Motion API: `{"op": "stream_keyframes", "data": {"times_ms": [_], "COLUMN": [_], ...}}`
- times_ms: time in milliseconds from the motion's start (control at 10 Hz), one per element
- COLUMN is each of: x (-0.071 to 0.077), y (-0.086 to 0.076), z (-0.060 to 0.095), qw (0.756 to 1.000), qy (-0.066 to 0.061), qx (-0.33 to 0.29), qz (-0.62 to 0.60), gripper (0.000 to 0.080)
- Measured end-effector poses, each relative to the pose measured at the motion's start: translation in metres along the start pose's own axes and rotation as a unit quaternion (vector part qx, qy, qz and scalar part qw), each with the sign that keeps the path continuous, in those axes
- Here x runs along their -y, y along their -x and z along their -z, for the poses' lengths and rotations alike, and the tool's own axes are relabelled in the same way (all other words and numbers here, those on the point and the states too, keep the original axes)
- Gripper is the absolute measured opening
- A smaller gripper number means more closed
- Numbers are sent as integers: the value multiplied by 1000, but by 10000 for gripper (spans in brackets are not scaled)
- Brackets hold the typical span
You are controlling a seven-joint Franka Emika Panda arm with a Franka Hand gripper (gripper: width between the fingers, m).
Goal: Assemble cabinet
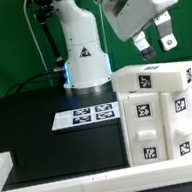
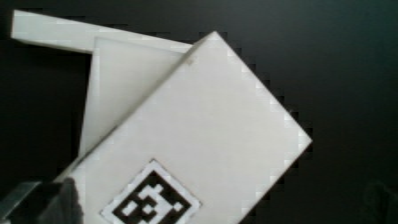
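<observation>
The cabinet (image 1: pixel 163 113) is a white box of panels and blocks with black-and-white tags. It stands on the black table at the exterior view's right. My gripper (image 1: pixel 157 45) hangs just above its top panel, open and empty, and touches nothing. In the wrist view the cabinet's top panel (image 2: pixel 196 110) fills the middle and bottom of the picture, with one tag (image 2: pixel 160 196) on it. A dark fingertip (image 2: pixel 32 203) shows blurred at the edge, apart from the panel.
The marker board (image 1: pixel 87 114) lies flat on the table in front of the arm's white base (image 1: pixel 82 56). A low white rail (image 1: pixel 56 174) edges the table's front and the exterior view's left side.
</observation>
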State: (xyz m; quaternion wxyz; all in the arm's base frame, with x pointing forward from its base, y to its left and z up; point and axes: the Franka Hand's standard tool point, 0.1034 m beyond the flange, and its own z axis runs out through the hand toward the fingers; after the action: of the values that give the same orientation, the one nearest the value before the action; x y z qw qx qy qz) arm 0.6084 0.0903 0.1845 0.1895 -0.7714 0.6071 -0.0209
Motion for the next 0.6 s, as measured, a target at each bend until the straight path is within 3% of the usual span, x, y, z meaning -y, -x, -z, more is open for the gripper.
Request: {"op": "stream_keyframes", "data": {"times_ms": [300,400,600], "x": [0,-1,1], "y": [-1,-2,-2], "z": [0,1,1], "qw": [994,974,921], "qy": [1,25,47], "qx": [-2,-7,-7], "qz": [113,225,386], "gripper": [797,797,797]}}
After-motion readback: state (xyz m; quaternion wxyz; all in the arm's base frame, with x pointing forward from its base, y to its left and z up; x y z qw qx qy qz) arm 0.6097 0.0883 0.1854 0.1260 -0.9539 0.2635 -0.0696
